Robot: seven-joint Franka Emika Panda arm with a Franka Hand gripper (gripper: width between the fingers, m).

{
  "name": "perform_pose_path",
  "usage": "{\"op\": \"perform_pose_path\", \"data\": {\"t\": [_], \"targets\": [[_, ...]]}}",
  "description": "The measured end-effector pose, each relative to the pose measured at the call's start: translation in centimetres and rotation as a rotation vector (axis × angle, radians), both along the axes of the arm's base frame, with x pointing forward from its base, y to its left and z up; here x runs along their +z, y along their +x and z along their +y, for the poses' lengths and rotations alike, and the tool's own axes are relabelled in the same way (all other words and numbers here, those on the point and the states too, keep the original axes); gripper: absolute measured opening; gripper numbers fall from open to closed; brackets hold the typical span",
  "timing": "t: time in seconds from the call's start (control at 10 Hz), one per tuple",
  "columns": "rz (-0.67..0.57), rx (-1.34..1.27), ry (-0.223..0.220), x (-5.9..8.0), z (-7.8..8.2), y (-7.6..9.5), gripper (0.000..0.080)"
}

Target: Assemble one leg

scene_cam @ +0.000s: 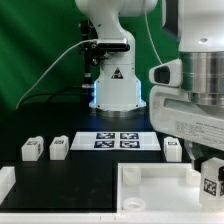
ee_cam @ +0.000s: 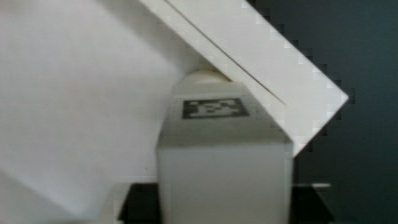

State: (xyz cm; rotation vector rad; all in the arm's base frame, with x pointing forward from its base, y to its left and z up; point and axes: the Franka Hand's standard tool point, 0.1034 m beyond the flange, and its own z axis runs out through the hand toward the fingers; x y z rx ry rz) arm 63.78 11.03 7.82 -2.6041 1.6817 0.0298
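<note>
**Tagged leg being held over the panel's corner**

Toward the exterior view's left, two loose legs (scene_cam: pixel 32 149) (scene_cam: pixel 58 147) are being left lying side by side on the black table (scene_cam: pixel 90 160), each showing a black-and-white tag. Just beyond them, in the middle, the marker board (scene_cam: pixel 118 139) is lying flat in front of the arm's white base (scene_cam: pixel 113 85). Along the near edge, the large white panel (scene_cam: pixel 150 195) is being shown with a raised socket at its corner. Further right, another leg (scene_cam: pixel 173 149) is lying behind the panel. At the exterior view's right, the gripper (scene_cam: pixel 211 180) is being held low over the panel's right corner, its fingers clamped on a tagged leg (scene_cam: pixel 211 183). In the wrist view, that leg (ee_cam: pixel 221 150) is being seen upright, tag facing the camera, its rounded bottom end meeting the panel's white edge (ee_cam: pixel 249 60); whether it is seated cannot be told.
</note>
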Motion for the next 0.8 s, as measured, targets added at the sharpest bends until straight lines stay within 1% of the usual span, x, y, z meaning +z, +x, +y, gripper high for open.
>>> {"op": "perform_pose_path", "data": {"t": [0.2, 0.3, 0.4, 0.5, 0.7, 0.8], "targets": [[0.059, -0.432, 0.019, 0.06, -0.29, -0.11, 0.0292], [0.072, -0.594, 0.044, 0.07, -0.19, -0.24, 0.0294], [0.085, -0.723, 0.045, 0.13, -0.11, -0.29, 0.0294], [0.091, -0.793, 0.042, 0.15, -0.13, -0.3, 0.0294], [0.089, -0.818, 0.024, 0.18, -0.27, -0.39, 0.0294], [0.086, -0.774, 0.025, 0.15, -0.24, -0.4, 0.0294]]}}
